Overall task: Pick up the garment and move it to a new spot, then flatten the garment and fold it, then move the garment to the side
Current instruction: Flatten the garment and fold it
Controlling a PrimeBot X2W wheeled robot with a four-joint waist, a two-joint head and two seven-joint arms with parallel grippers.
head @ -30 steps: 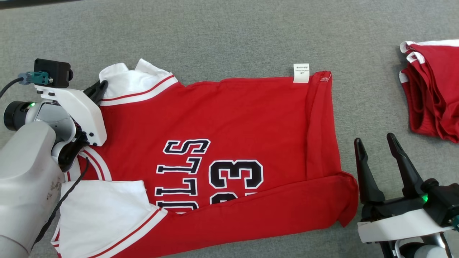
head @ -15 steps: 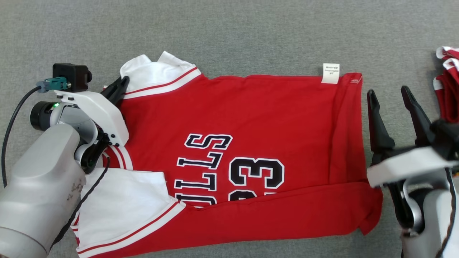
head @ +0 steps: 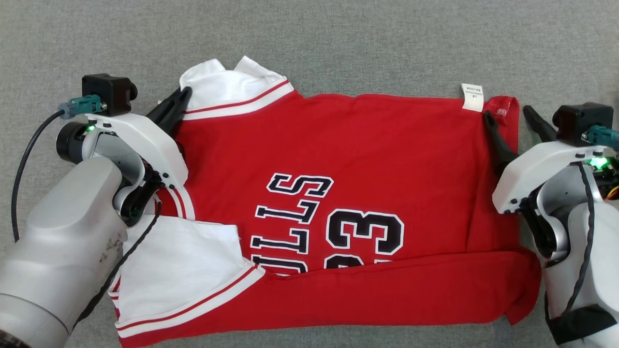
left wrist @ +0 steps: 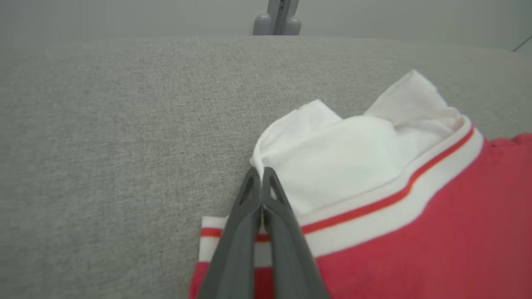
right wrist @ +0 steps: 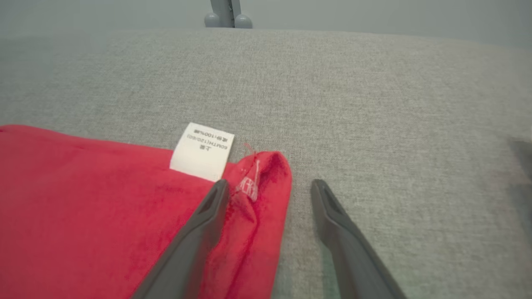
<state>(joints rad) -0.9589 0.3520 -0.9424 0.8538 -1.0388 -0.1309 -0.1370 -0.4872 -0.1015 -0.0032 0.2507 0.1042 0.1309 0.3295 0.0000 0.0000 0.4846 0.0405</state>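
The garment [head: 367,159] is a red jersey with white sleeves and black lettering, lying mostly flat on the grey surface with its near edge folded over. My left gripper [head: 185,93] is shut at the far-left corner, pinching the edge of the white sleeve [left wrist: 332,153] next to the striped trim; in the left wrist view the left gripper [left wrist: 261,170] has its fingers pressed together. My right gripper [head: 507,113] stands open at the far-right hem corner [right wrist: 266,174]. One finger rests on the red cloth, the other over the bare surface, so the right gripper [right wrist: 270,183] straddles that corner beside the white label [right wrist: 202,151].
Grey fabric surface [head: 338,43] stretches beyond the garment on all sides. A grey post [left wrist: 277,18] stands past the far edge, seen as a grey post [right wrist: 226,14] in the right wrist view too.
The camera has shifted, so the red pile at the right has left the picture. My right gripper has moved up to the garment's far-right corner, still open. The left gripper stays at the sleeve.
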